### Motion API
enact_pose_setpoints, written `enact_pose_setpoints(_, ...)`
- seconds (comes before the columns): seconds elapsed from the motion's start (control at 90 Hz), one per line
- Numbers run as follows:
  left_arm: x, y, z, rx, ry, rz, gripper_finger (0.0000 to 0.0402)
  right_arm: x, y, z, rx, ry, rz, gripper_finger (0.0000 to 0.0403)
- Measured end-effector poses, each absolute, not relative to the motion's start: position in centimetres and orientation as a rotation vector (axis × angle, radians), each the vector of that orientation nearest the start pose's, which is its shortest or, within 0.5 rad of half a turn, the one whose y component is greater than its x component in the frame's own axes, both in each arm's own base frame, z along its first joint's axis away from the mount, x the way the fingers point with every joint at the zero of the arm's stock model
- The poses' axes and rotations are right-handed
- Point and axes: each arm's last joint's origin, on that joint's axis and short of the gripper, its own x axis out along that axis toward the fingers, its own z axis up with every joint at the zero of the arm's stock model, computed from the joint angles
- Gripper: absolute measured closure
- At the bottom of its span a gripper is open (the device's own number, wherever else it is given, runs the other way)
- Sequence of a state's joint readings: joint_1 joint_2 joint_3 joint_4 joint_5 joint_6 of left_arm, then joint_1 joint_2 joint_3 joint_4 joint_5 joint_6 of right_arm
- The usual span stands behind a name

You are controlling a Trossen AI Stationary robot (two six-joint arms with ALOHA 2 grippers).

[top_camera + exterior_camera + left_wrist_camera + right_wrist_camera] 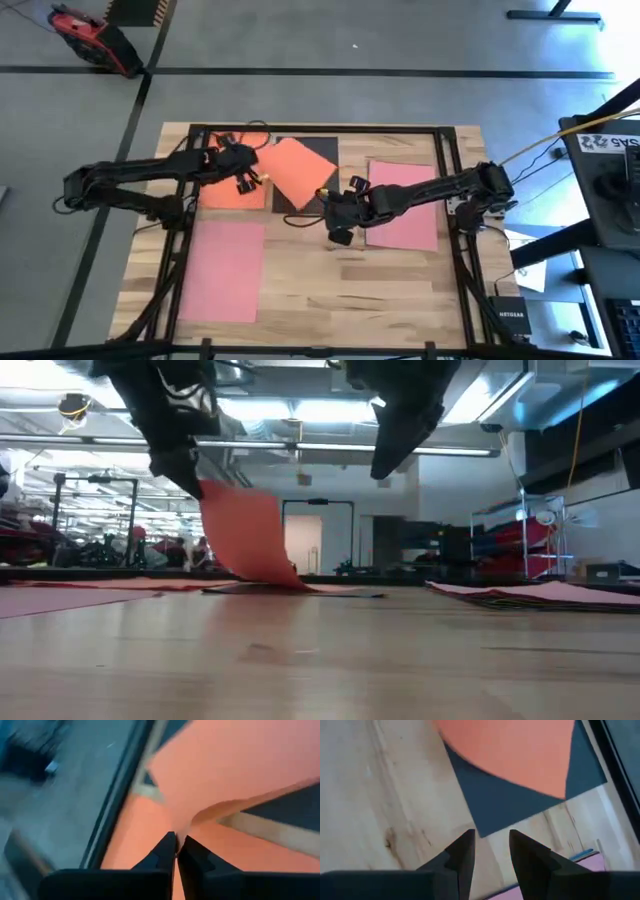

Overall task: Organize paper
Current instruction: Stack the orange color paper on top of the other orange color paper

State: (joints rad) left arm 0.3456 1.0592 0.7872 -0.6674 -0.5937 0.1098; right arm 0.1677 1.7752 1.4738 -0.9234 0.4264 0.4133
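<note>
On the wooden table (pixel 330 290), an orange sheet (pixel 300 170) is lifted by one corner over the black sheet (pixel 322 152) at the back, pinched in the left gripper (pixel 176 851)'s closed fingers. The right gripper (pixel 491 851) hovers nearby, fingers slightly apart and empty. The step in hand seems to be carrying this sheet to a stack; the next move calls for laying it square.

bright overhead ceiling lights (pixel 300 410) | soft shadows | left wrist view blurred

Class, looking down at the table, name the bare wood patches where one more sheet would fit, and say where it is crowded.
Free: the near middle of the table, between the near-left pink sheet and the right pink sheet. Crowded: far middle, where the left claw lifts an orange sheet over a black sheet, the right claw alongside.
</note>
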Motion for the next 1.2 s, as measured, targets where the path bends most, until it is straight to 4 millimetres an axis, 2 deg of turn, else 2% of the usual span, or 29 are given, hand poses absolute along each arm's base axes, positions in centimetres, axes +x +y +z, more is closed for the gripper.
enact_pose_setpoints(0.156, 16.0, 8.5, 25.8, 0.081, 0.966, 1.010, 0.0401, 35.5, 4.3, 25.8, 0.005, 1.098, -0.466, 0.0292)
enact_pose_setpoints(0.511, 12.5, 7.6, 26.2, -0.056, 0.941, 1.294, 0.0401, 35.5, 3.9, 25.8, -0.019, 1.114, -0.447, 0.0292)
enact_pose_setpoints(0.789, 11.8, 7.6, 26.3, -0.092, 0.907, 1.428, 0.0401, 35.3, 3.5, 25.7, -0.035, 1.151, -0.428, 0.0292)
enact_pose_setpoints(1.2, 11.2, 7.3, 26.0, -0.380, 0.781, 1.562, 0.0401, 35.5, 1.9, 25.7, 0.011, 1.157, -0.440, 0.0292)
